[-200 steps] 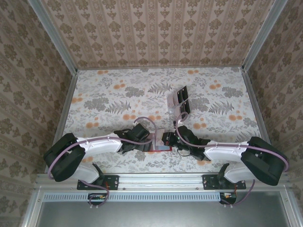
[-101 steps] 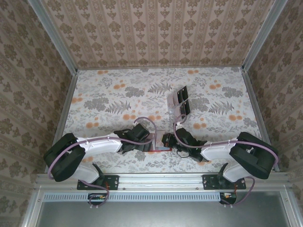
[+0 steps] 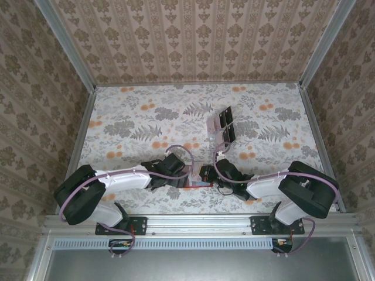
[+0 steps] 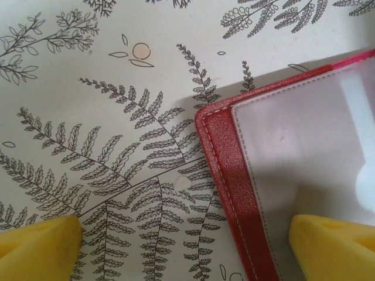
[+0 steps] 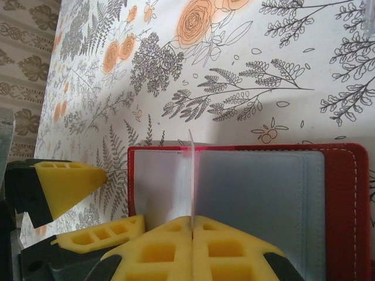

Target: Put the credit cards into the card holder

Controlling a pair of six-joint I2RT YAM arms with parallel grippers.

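On floral tabletop [image 3: 146, 117], wallpapered walls [image 3: 193, 35]: left gripper [image 4: 187, 246] wide, right gripper [image 5: 192, 225] pinching credit card [image 5: 191, 175].

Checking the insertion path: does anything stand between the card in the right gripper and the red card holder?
Nothing visible. The card, edge-on in the shut right gripper, stands over the open card holder; the open left gripper sits aside at its edge.

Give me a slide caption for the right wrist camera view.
Right gripper pinches a thin card edge-on over the open red card holder on the floral table.
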